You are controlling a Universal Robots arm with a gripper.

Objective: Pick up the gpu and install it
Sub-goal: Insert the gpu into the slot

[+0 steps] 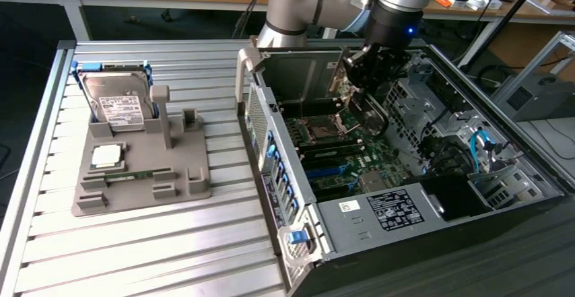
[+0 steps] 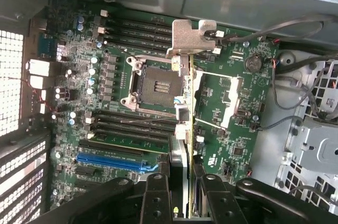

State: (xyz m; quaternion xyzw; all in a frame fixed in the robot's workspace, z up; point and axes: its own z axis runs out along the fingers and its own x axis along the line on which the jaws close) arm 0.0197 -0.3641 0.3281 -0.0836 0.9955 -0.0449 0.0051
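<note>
Over the motherboard [image 2: 232,108] inside the open case [image 1: 256,108], the pincer [image 2: 183,184] is clamped on the gpu [image 2: 191,36], which hangs edge-on. Light, stiff and thin, the card is probably fragile at its components, so the board edges suit gripping best. Loose cables [image 2: 296,92], the bare socket [image 2: 156,84] and the case walls crowd it.

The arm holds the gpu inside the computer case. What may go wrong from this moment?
1. The gpu, gripped by the gripper, hangs near the open processor socket; a low pass might hit it.
2. Its metal bracket sits close to a loose cable and may snag.
</note>
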